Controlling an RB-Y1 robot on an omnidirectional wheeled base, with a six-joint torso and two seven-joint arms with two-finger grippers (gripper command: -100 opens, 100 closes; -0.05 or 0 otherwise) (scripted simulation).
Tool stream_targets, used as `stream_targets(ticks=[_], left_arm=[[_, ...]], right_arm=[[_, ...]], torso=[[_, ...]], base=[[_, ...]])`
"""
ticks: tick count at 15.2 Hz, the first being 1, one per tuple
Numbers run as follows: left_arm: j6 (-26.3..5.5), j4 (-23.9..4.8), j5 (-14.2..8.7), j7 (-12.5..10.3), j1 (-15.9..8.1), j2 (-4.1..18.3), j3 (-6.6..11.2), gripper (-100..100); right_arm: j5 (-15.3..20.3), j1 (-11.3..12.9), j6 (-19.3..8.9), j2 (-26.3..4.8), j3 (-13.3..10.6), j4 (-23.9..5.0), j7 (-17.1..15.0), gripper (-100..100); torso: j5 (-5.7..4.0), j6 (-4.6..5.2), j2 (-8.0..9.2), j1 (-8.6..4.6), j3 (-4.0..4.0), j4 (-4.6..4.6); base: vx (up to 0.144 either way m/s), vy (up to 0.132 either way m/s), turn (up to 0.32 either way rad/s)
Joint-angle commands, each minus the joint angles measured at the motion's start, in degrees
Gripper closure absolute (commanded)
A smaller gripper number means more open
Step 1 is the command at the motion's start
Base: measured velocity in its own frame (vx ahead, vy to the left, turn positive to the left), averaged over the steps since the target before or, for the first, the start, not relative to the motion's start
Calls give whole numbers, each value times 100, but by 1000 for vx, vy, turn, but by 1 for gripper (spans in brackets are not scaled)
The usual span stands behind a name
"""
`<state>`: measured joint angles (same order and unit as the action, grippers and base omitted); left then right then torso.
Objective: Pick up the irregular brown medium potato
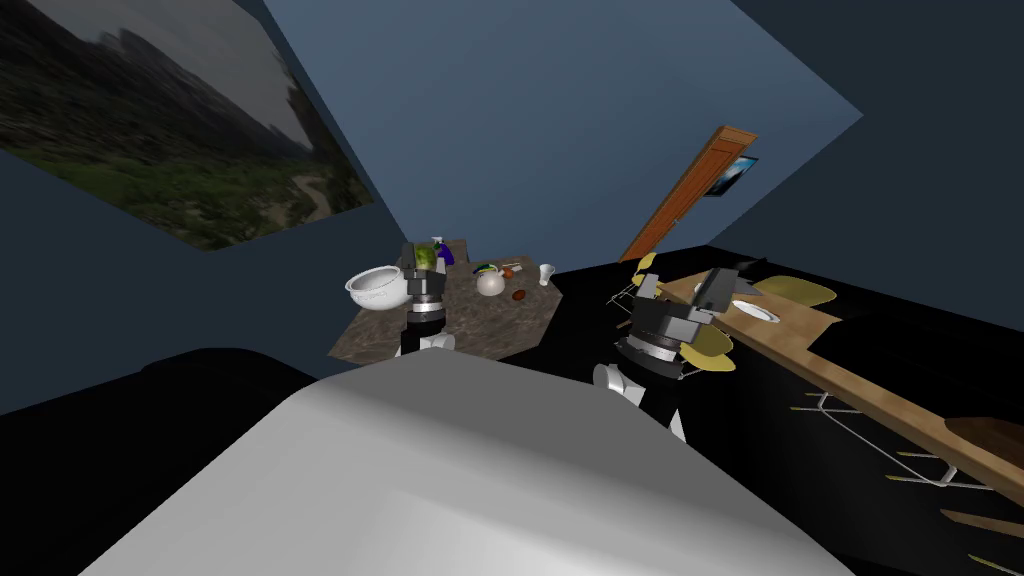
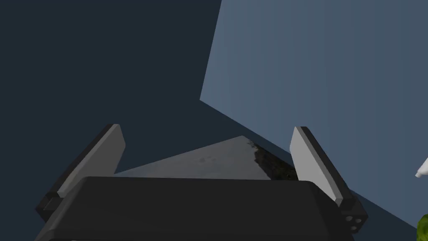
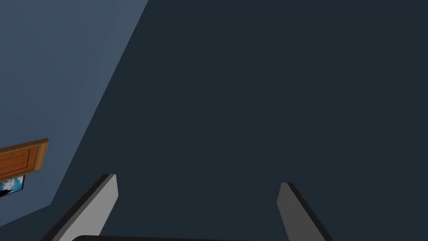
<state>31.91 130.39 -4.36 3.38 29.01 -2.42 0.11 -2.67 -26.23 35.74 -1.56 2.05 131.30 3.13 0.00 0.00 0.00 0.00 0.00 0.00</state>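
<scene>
- Well, my left gripper (image 2: pixel 207 129) hangs released above the marbled table (image 1: pixel 485 328), nothing between its fingers.
- The brown potato (image 1: pixel 519 295) lies on that table beside a white teapot (image 1: pixel 490 284), apart from the gripper.
- My right gripper (image 3: pixel 198 180) is released too.

The left jaws stand wide apart. Between them shows a corner of the landscape picture on the wall. Outside one jaw peek a white tip (image 2: pixel 422 169) and something green (image 2: pixel 423 228).
</scene>
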Motion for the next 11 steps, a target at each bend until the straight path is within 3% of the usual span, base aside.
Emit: stream_targets(ticks=[1,2,3,4,6,7,9,11], left_arm=[[-76,-16,-8,-20,-37,269,6,-100],[-76,-16,-8,-20,-37,269,6,-100],[-152,-32,-17,-41,-74,455,12,-100],[-152,-32,-17,-41,-74,455,12,-100],[-378,-81,-43,-102,-183,777,29,-100],[-378,-81,-43,-102,-183,809,29,-100],[-683,-152,-79,-185,-333,1101,52,-100],[-875,-195,-102,-234,-421,1225,66,-100]], right_arm=[[0,0,0,0,0,0,0,0],[0,0,0,0,0,0,0,0],[0,0,0,0,0,0,0,0],[0,0,0,0,0,0,0,0],[0,0,0,0,0,0,0,0],[0,0,0,1,0,0,0,0],[0,0,0,1,0,0,0,0],[0,0,0,1,-1,0,0,0]], torso=[[0,0,0,0,0,0],[0,0,0,-1,0,0],[-1,0,0,-3,0,0],[-1,0,-1,-5,-1,0],[-2,0,-3,-9,-2,0],[-3,0,-5,-15,-3,-1],[-4,0,-6,-21,-3,-1],[-5,0,-4,-25,-2,-1]], base=[[0,-9,12],[1,-15,14],[4,-22,16],[4,-25,14],[10,-41,30],[14,-56,29],[8,-58,43],[-1,-68,35]])
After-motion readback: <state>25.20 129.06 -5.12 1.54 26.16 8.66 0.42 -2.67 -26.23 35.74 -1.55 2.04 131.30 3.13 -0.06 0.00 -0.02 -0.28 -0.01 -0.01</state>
